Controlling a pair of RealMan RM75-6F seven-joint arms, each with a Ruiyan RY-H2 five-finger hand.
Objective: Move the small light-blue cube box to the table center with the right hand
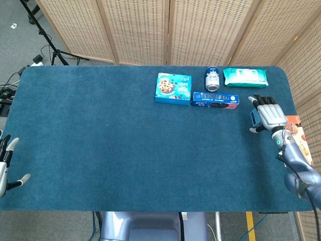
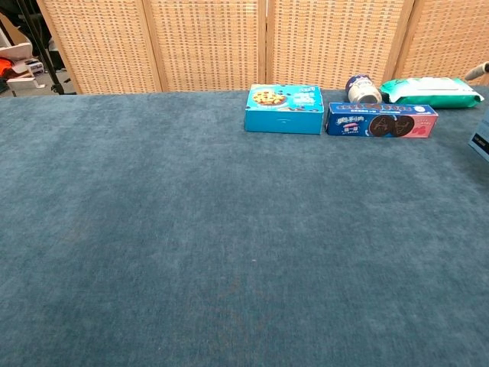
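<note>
The small light-blue cube box (image 1: 254, 118) sits near the table's right edge, mostly hidden under my right hand (image 1: 266, 113). Only its left face shows in the head view. The hand hovers over or against the box with fingers spread toward the back and the thumb out to the left; whether it touches the box I cannot tell. In the chest view only a sliver of the cube (image 2: 484, 131) shows at the right border, with one fingertip (image 2: 480, 73) above it. My left hand (image 1: 6, 165) hangs open off the table's front-left corner.
An orange snack box (image 1: 296, 134) lies just right of the cube at the table edge. Behind stand a blue cookie box (image 1: 173, 88), a dark-blue biscuit pack (image 1: 215, 100), a can (image 1: 212, 79) and a wipes pack (image 1: 245, 77). Folding screens close off the back.
</note>
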